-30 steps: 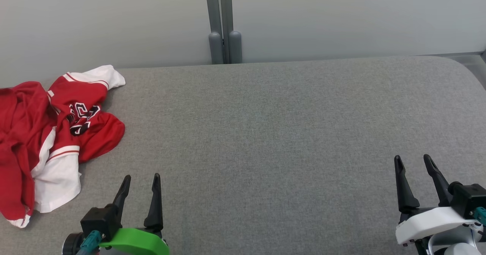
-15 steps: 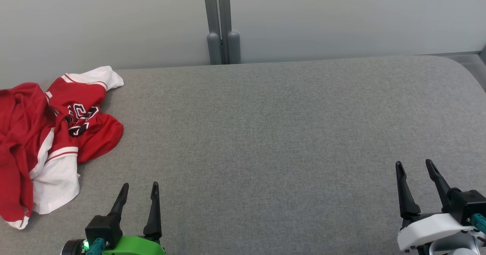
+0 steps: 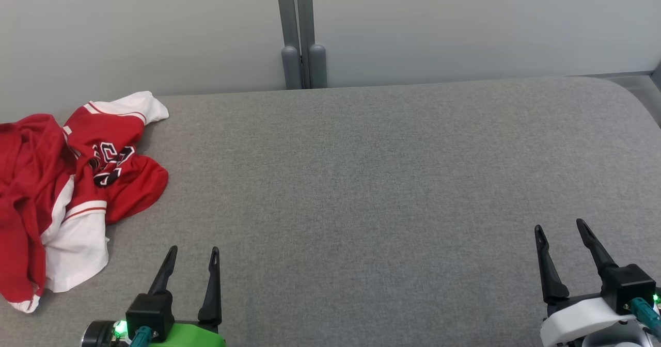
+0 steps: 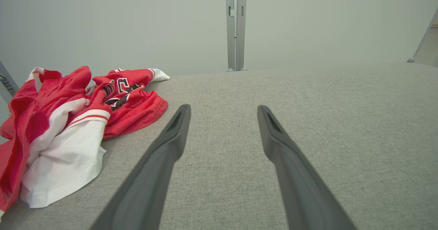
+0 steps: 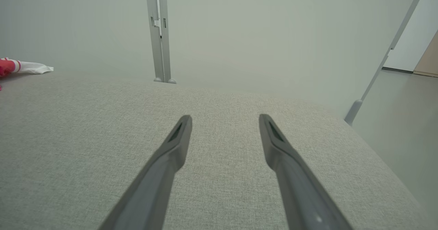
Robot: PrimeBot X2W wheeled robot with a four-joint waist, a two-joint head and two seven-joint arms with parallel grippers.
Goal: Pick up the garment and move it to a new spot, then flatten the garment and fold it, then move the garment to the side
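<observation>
left pincer [image 3: 194, 249], jaws spread and empty, is at the near edge, near the garment [image 3: 77, 182] but not touching it. the garment is a crumpled red-and-white jersey heaped at the left end of the grey desk [image 3: 361, 182]. right pincer [image 3: 560, 224], likewise spread and empty, is well apart at the near right. behind the desk, a grey post [image 3: 299, 32] stands against a pale wall [image 3: 465, 21].

Garment [image 3: 77, 182], left of frame: red with white panels, thin red stripes on white trim, black-and-white lettering. Surface [image 3: 361, 182]: mottled grey weave. Wall [image 3: 465, 21]: pale grey-green. Post [image 3: 302, 32]: darker grey. Left gripper [image 3: 193, 251]: black, green shell. Right gripper [image 3: 560, 225]: black, white shell.
</observation>
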